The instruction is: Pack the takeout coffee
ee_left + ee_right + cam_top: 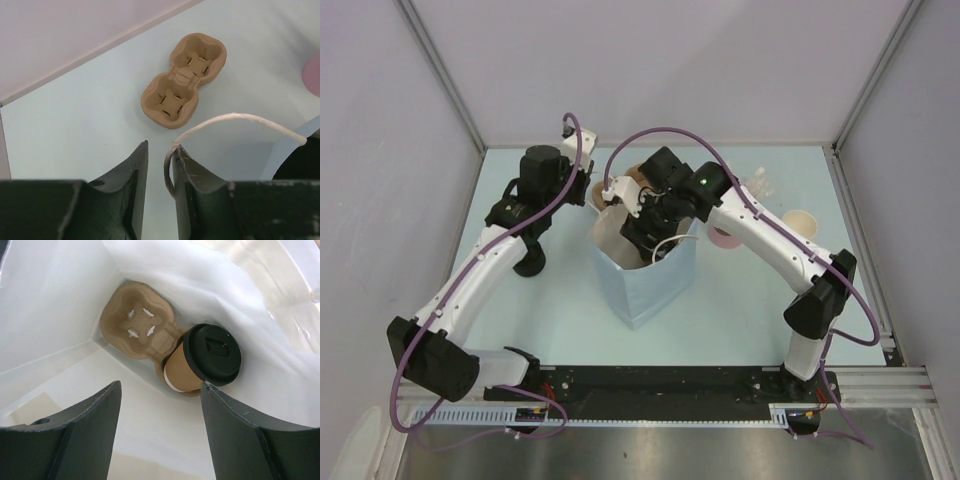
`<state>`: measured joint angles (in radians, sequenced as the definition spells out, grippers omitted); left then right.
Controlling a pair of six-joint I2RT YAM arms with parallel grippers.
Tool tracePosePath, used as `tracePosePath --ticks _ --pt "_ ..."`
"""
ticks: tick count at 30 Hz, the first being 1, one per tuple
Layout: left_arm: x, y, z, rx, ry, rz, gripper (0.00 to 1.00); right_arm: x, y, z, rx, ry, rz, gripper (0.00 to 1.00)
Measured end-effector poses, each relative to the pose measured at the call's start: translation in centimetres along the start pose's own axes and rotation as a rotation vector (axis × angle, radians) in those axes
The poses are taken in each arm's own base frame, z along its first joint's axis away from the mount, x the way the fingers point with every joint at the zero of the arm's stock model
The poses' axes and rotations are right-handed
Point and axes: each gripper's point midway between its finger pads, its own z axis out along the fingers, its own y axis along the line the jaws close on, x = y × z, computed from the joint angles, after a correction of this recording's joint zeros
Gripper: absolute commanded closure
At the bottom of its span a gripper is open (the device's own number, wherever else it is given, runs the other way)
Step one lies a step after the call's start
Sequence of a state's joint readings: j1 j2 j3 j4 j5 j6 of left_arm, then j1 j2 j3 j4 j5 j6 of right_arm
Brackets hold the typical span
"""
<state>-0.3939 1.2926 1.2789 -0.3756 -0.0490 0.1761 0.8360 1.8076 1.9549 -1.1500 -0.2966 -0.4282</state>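
Hovering inside the paper bag (650, 285), our right gripper (160, 385) is spread wide and grasps nothing. The tan cup (180, 372) with its black lid (212, 354) lies tipped over 1 slot of the 2-cup carrier (135, 327) at the bottom. Our left gripper (160, 150) is slightly open, with the cord handle (235, 117) loose against one finger. Placement isn't done; next we should grasp the cup with the right gripper and set it upright in its slot without snagging the bag.

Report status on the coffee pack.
Left gripper: bag handle between fingers, loose. Right gripper open inside bag. Lidded coffee tipped, not seated in carrier. Nothing blocking.
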Motion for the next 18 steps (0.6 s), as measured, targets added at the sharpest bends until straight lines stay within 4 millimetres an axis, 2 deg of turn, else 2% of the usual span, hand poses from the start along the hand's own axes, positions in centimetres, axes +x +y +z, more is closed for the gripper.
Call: tracePosePath --ticks 4,10,14,18 --pt "0.1 0.0 0.0 0.000 0.003 0.000 0.67 -0.2 0.2 -0.6 0.000 -0.010 -0.007 0.31" --pt "0.1 0.0 0.0 0.000 0.002 0.001 0.58 -0.8 0.9 -1.9 -0.014 -0.048 -0.034 0.29" --pt "0.0 0.0 -0.1 0.000 -0.001 0.006 0.47 -1.3 1.6 -3.3 -0.030 -0.084 -0.058 0.23" --pt "-0.2 0.1 -0.3 -0.001 -0.008 0.010 0.34 -2.0 2.3 -5.7 -0.036 -0.143 -0.079 0.19"
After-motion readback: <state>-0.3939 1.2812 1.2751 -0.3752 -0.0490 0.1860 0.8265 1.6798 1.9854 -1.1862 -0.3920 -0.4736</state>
